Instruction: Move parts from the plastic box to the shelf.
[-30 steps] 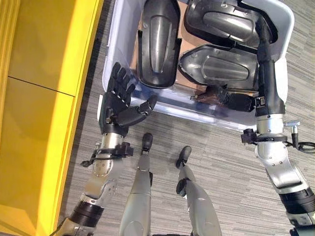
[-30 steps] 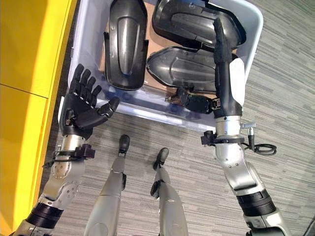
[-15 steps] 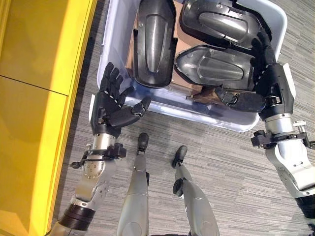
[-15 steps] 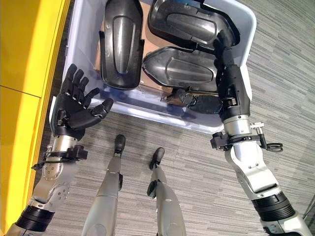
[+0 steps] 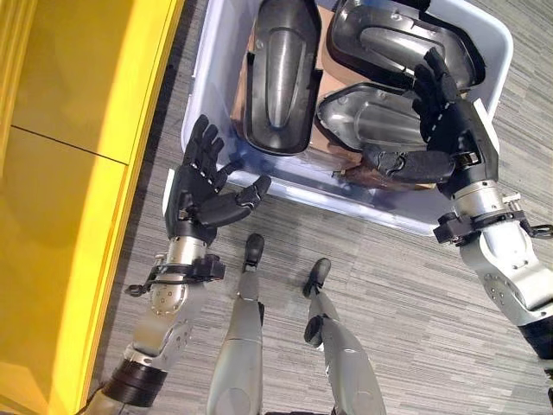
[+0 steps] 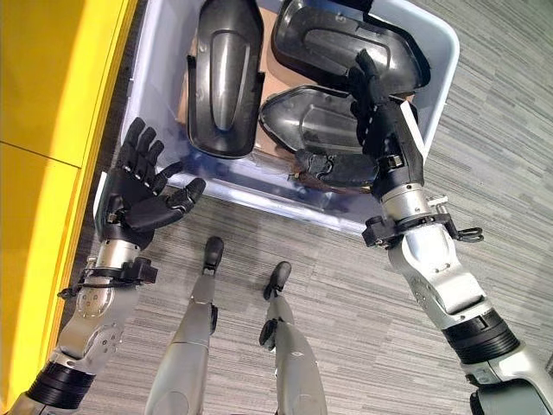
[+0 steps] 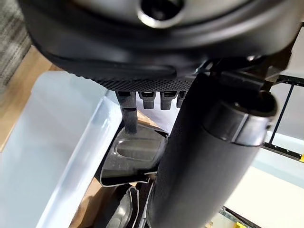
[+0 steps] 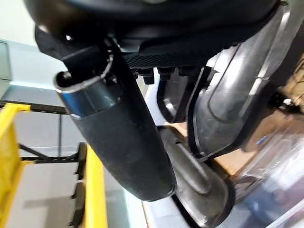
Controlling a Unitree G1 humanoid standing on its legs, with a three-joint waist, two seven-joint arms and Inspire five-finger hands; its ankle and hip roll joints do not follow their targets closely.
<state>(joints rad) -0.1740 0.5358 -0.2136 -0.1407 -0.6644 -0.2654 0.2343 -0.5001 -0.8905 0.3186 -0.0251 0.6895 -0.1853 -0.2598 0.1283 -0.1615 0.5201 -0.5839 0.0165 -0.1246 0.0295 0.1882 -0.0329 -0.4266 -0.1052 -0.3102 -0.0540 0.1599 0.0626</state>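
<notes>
Overhead, the pale translucent plastic box (image 5: 216,95) is sitting on grey striped carpet (image 5: 389,285), just beside a yellow shelf unit (image 5: 69,173) running along the robot's left. Three dark moulded parts are lying inside the box on a brown cardboard liner (image 5: 328,65): a long upright part (image 5: 276,73) at the left of the box, a broad far part (image 5: 397,43) at the right rear, and a near part (image 5: 380,117) lying in front of that one.

Left hand (image 5: 200,197) is hovering outside the box at its near left corner, palm turned inward, fingers straight and spread, thumb jutting toward the box wall; it is holding nothing. Left wrist view is showing the thumb in front with the box wall and a dark part beyond it.

Right hand (image 5: 445,134) is hanging over the near right end of the box, fingers spread and pointing upward over the near part, thumb reaching sideways above the box's front edge; nothing is being grasped. Right wrist view is showing the thumb clear of the parts (image 8: 228,118) beyond it.

All three parts are resting in the box.
</notes>
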